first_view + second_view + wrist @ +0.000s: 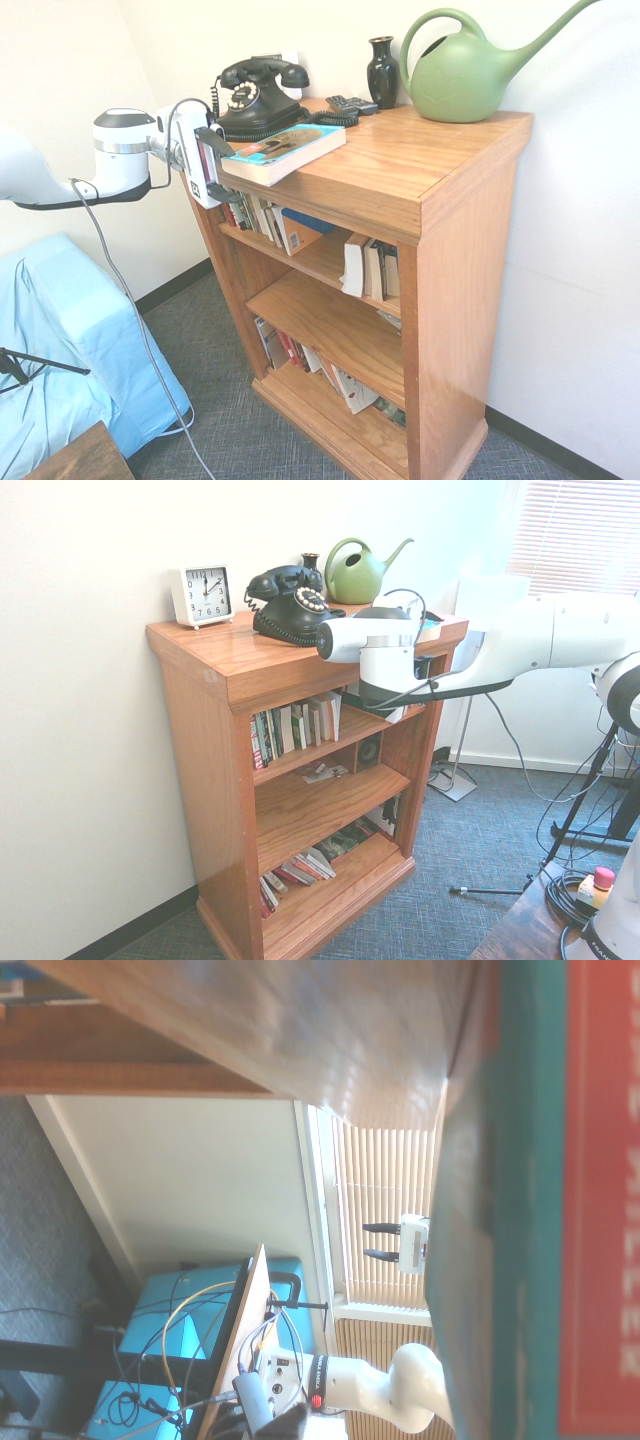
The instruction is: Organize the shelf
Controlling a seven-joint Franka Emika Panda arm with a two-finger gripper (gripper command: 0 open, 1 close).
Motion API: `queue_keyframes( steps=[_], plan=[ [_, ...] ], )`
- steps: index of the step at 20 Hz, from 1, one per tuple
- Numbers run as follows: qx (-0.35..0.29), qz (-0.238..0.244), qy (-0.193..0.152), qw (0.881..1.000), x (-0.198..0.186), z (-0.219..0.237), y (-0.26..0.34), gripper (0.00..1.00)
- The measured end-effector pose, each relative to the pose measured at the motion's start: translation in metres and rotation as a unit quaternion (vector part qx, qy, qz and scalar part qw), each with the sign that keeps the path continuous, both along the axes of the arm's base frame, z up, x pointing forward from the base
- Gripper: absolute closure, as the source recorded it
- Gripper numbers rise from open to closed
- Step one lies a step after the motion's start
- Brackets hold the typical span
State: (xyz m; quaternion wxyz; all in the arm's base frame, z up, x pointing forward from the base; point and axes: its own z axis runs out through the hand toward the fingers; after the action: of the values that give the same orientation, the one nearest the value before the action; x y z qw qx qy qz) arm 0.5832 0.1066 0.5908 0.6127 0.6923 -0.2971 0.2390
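Claw (222, 165) wide open around edge of one book (285, 152). Shelf (450, 260) top held one phone (258, 97), one vase (383, 72), one watering can (462, 78), one clock (202, 594).

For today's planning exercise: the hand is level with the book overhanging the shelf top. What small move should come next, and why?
Probably ease the open hand forward around the book, then close: it overhangs the shelf edge and isn't visibly gripped yet.
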Motion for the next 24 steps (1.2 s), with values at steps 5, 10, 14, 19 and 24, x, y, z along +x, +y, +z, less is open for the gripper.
queue_keyframes(
  steps=[5, 10, 14, 19, 24],
  plan=[
    [-0.001, -0.008, 0.000, 1.000, 0.006, -0.003, 0.001, 0.00],
    [-0.005, -0.013, 0.000, 1.000, 0.007, -0.003, 0.003, 0.00],
    [-0.010, -0.016, -0.004, 1.000, 0.007, 0.003, 0.005, 0.00],
    [-0.006, -0.006, -0.028, 1.000, 0.016, 0.021, 0.006, 0.00],
    [-0.006, -0.012, -0.028, 0.999, 0.027, 0.017, -0.001, 0.00]
  ],
)
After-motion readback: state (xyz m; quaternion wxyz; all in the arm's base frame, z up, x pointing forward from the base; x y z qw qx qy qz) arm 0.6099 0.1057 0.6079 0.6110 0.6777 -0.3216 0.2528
